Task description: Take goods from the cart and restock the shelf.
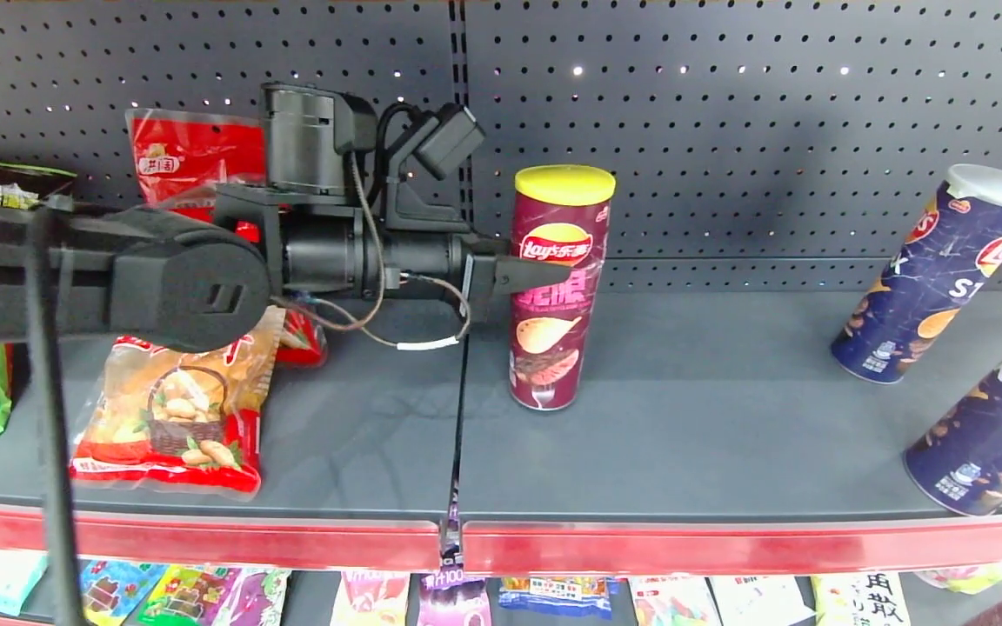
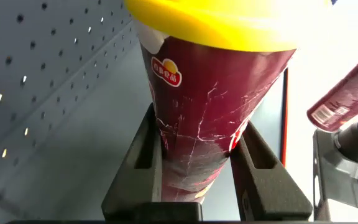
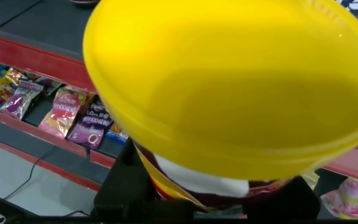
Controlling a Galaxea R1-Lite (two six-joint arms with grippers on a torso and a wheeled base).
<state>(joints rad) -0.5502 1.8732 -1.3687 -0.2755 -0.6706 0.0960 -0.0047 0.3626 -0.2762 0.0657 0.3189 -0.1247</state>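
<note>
The left gripper (image 1: 557,272) is closed narrowly around the maroon chip can (image 1: 553,348), with its fingers (image 2: 145,155) pressing both sides. The can stands upright on the shelf (image 1: 692,417), just right of the shelf's centre seam (image 1: 457,417). The right gripper (image 3: 213,196) clamps a second yellow-lidded can (image 3: 229,81).

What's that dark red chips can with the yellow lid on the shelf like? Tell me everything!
The chip can is a tall dark-red tube that looks like printed cardboard, with chip pictures on it. A yellow, plastic-looking lid closes the top. It stands upright on the grey shelf, in front of the pegboard back wall. The left gripper clamps it just above its middle, with fingers on both sides.
</note>
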